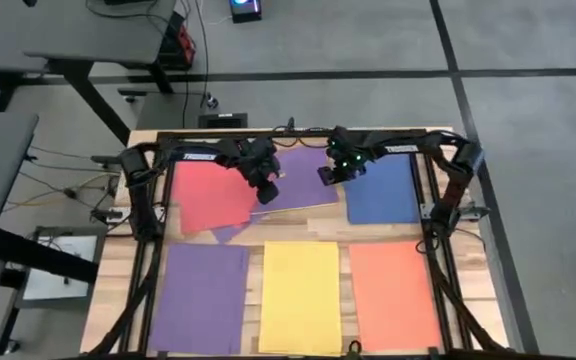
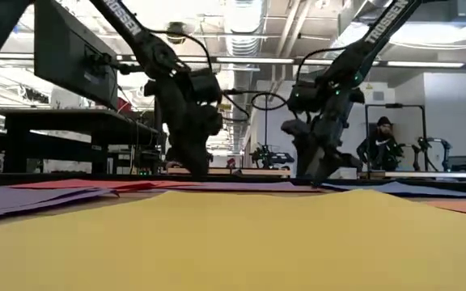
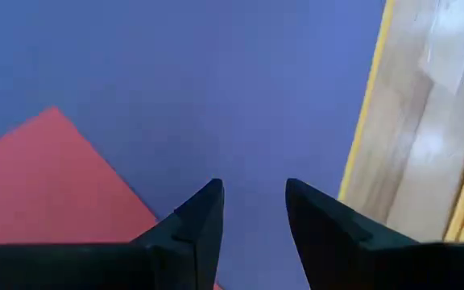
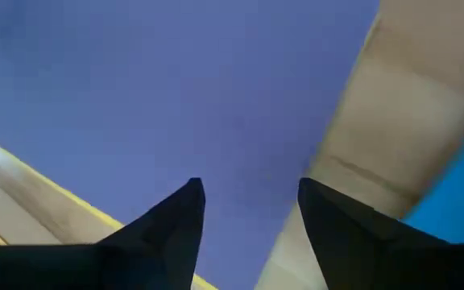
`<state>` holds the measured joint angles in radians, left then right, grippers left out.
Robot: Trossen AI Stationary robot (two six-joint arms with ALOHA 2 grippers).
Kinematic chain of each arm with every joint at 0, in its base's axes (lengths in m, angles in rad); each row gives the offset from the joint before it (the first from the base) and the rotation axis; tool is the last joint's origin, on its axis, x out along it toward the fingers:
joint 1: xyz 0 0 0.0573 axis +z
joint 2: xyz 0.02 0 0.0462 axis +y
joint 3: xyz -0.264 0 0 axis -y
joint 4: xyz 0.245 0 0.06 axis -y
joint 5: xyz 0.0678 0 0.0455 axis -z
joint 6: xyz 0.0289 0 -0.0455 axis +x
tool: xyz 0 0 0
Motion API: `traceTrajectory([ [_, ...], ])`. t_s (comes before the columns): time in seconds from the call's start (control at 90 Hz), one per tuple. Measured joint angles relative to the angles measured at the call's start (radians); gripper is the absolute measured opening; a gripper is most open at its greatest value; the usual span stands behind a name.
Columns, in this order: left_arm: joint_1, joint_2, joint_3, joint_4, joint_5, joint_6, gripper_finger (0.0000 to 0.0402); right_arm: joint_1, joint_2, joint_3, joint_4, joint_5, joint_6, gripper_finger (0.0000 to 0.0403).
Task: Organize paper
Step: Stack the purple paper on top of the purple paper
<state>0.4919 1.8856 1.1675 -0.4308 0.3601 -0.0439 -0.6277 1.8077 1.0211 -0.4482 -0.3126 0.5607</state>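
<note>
From the left, we see a red sheet [image 1: 211, 193] at the far left of the table [image 1: 118, 285]. The left gripper [image 1: 266, 189], jaws apart, hangs over the far middle purple sheet [image 1: 301, 178], as does the right gripper [image 1: 330, 176], jaws also apart. A blue sheet [image 1: 381, 190] lies far right. Purple [image 1: 200, 297], yellow [image 1: 299, 296] and orange [image 1: 392, 294] sheets line the near row.

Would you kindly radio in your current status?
Left gripper and right gripper open, both over the purple paper sheet at the table's rear centre. Nothing held. Nothing in the way.
</note>
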Motion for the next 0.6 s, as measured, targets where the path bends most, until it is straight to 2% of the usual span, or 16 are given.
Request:
traceTrajectory([
  [0.3,-0.003,0.028,0.000,0.006,0.006,0.040,0.0121,0.008,0.024,0.003,0.012,-0.004,0.000,0.0180],
  [0.6,-0.004,0.030,0.000,0.016,0.003,0.051,0.0121,0.009,-0.025,0.012,-0.026,0.038,-0.011,0.0179],
])
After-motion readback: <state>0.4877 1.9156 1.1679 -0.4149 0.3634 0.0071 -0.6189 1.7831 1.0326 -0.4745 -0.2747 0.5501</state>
